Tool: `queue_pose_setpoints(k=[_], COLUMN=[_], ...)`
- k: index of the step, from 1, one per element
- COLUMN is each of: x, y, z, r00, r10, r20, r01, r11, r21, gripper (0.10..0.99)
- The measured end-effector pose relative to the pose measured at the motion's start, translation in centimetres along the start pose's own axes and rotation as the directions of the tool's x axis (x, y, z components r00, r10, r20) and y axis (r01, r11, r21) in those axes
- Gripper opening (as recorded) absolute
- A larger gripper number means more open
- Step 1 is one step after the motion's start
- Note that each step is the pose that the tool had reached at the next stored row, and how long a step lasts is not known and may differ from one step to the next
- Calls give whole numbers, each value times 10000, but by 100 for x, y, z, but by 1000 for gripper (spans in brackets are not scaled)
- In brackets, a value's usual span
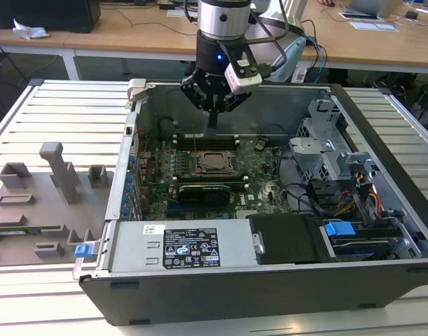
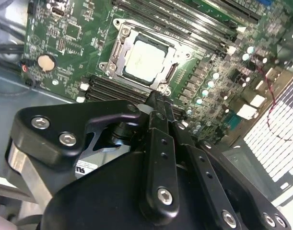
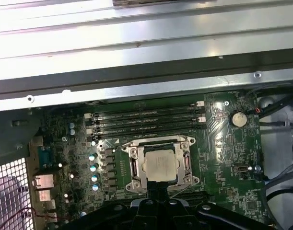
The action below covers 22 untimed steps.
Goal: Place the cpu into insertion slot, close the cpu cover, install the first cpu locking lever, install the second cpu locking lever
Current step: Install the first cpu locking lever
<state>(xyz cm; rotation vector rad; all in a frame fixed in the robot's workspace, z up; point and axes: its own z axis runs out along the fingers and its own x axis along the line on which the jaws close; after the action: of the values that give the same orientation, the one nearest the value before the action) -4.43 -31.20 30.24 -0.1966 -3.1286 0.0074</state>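
Second wrist view: the claw, pressed together and empty, hovers near the chip in its socket; exterior view, arm upright at the chip's twelve o'clock.

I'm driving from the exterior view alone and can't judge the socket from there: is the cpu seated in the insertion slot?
Observer: Yes. In both wrist views the cpu lies in the insertion slot, silvery top up.
Operator: And the cover?
Observer: The cpu cover is down, its frame lying around the chip, which shows through the window.
Operator: Where is the gripper in relation to it?
Observer: In the second wrist view the gripper is shut on nothing, its tip at the socket's edge beside a bank of memory slots.
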Motion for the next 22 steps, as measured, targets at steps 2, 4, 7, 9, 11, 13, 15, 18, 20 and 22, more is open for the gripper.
queue_pose_setpoints(k=[2, 4, 7, 9, 11, 13, 15, 18, 20, 22], x=[0, 24, 169, 227, 285, 332, 382, 471, 502, 522], y=[0, -3, -21, -25, -18, -4, 19, 103, 164, 241], z=[0, 3, 50, 97, 136, 155, 169, 201, 233, 280], r00=[10000, 10000, 10000, 10000, 10000, 10000, 10000, 10000, 10000, 10000], r10=[32, 31, 31, 33, 24, 14, 2, -22, -33, -50], r20=[-1, 1, 3, 3, 3, 1, 3, 2, 3, 4], r01=[-32, -31, -31, -33, -24, -14, -2, 22, 33, 50], r11=[10000, 10000, 10000, 10000, 10000, 10000, 10000, 10000, 10000, 10000], r21=[0, -3, -2, -1, -1, 0, -1, 0, 0, -1], gripper=[106, 106, 106, 106, 106, 106, 106, 106, 106, 106])
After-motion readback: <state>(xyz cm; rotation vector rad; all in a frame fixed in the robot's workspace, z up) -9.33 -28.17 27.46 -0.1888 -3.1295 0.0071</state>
